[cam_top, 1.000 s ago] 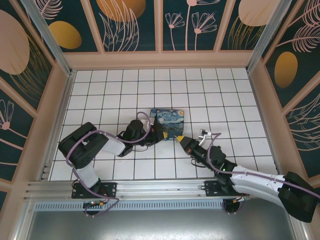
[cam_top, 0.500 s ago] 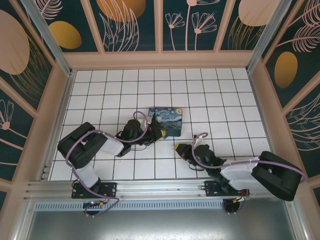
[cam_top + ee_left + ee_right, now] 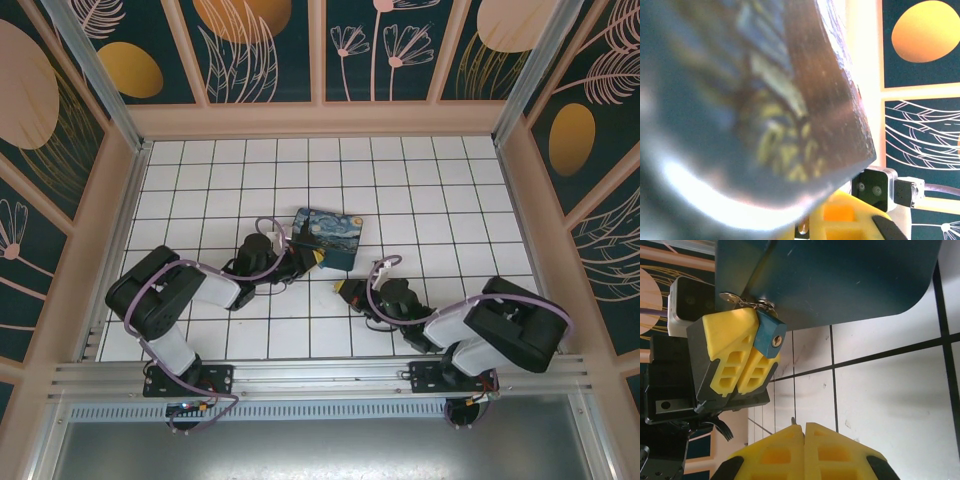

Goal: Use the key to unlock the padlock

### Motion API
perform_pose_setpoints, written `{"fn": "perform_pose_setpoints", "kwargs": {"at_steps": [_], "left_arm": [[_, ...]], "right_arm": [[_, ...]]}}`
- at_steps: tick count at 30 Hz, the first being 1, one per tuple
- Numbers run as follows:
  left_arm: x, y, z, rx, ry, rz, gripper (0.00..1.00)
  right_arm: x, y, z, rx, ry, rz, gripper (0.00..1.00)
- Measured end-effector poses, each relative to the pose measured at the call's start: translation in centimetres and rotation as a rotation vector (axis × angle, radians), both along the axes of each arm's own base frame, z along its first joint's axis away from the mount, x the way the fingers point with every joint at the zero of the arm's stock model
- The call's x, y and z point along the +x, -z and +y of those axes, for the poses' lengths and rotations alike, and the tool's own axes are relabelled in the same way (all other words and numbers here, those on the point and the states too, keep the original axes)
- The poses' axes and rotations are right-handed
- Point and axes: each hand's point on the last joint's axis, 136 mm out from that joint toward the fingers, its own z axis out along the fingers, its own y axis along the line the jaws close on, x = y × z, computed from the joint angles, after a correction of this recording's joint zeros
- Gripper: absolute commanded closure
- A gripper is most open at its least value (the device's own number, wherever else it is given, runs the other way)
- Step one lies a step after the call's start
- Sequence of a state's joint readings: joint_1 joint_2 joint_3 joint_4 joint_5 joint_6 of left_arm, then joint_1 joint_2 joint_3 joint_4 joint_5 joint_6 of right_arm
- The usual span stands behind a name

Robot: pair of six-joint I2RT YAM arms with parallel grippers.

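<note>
**Padlock.** One padlock (image 3: 768, 338), with a compact blue-tinted metal body, square-edged. A round brass-coloured keyhole (image 3: 775, 340) sits in its exposed end face. The padlock lies against the lower left corner of the box (image 3: 840, 275). Its upper end meets silvery metal parts (image 3: 742, 301) at the box edge.

**Left gripper.** The left gripper (image 3: 759, 342) is clamped on the padlock body. It has two yellow ribbed plastic fingers (image 3: 730, 340) on a black mount, directly left of the box corner.

**Key.** One key (image 3: 792, 421), seen edge-on as a thin grey sliver. It is below the box and clear of the padlock.

**Right gripper.** The right gripper (image 3: 801, 427) has two yellow fingers pressed together. The key protrudes from their seam. The tips point toward the padlock from below the box.

**Box.** One box, with rounded corners and smooth dark teal sides. In the top view its lid (image 3: 332, 236) carries a blue-and-yellow swirling night-sky print.

**Desk.** The desk (image 3: 890, 390) has white square tiles with dark grout lines.
</note>
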State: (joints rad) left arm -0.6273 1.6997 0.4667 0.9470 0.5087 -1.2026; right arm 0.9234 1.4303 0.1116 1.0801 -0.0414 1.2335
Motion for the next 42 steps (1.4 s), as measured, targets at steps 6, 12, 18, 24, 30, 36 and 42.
{"fn": "perform_pose_setpoints", "kwargs": {"at_steps": [6, 12, 18, 24, 30, 36, 42], "left_arm": [[0.1, 0.0, 0.4, -0.002, -0.011, 0.002, 1.00], [0.2, -0.4, 0.4, -0.017, -0.012, -0.001, 1.00], [0.2, -0.9, 0.3, -0.042, -0.011, -0.006, 1.00], [0.0, -1.4, 0.2, -0.075, -0.008, 0.001, 1.00], [-0.2, -1.5, 0.2, -0.091, -0.007, 0.019, 1.00], [-0.2, -1.5, 0.2, -0.094, -0.010, 0.029, 1.00], [-0.2, -1.4, 0.2, -0.094, -0.011, 0.035, 1.00]], "right_arm": [[0.0, 0.2, 0.4, 0.019, -0.012, 0.001, 1.00], [-0.2, -0.5, 0.8, 0.047, -0.020, -0.012, 1.00], [-0.3, -0.4, 0.6, 0.050, -0.010, -0.004, 1.00], [0.2, -0.4, 0.3, 0.052, 0.023, -0.003, 1.00], [1.2, -0.9, 0.1, 0.065, 0.079, -0.011, 1.00], [2.4, -2.5, 0.7, 0.097, 0.114, -0.044, 1.00], [2.9, -2.7, 1.1, 0.101, 0.123, -0.046, 1.00]]}}
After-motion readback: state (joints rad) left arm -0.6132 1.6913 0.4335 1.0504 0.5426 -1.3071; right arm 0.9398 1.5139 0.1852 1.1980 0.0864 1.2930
